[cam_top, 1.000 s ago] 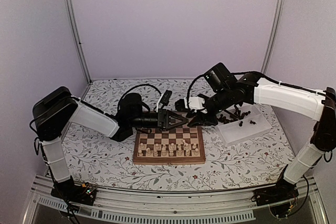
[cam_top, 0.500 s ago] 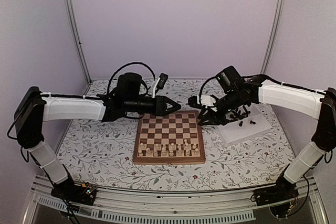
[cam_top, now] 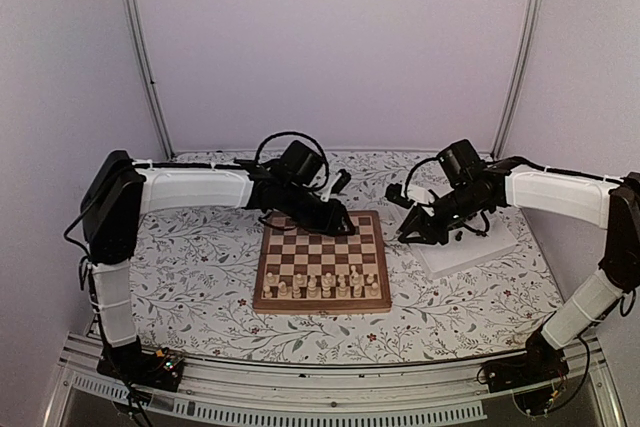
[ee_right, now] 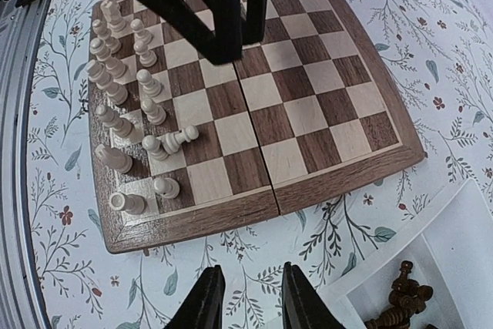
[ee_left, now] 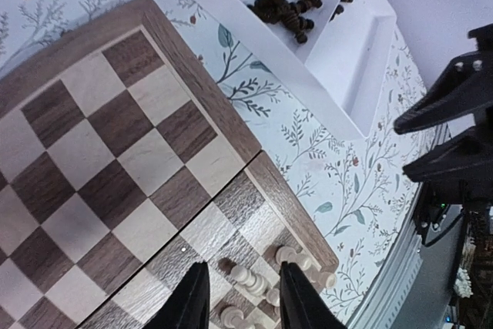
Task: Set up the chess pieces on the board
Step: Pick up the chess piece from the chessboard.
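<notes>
Currently the left gripper (ee_left: 240, 271) hovers over the far edge of the board (cam_top: 320, 247), having backed off past that edge and returned. Its jaws are parted with nothing between them. The cream chess pieces (cam_top: 322, 285) occupy the two rows along the near edge. One lies tipped. The far rows carry nothing. The right gripper (ee_right: 248, 271) has drawn back from the board's far right corner toward the white tray (ee_left: 347, 52), jaws likewise spread and empty. The dark chess pieces (ee_left: 289, 9) remain heaped in the tray. Judgement: the cream side is placed except for the tipped piece and the dark side is not started, so standing the tipped piece up is required next.
</notes>
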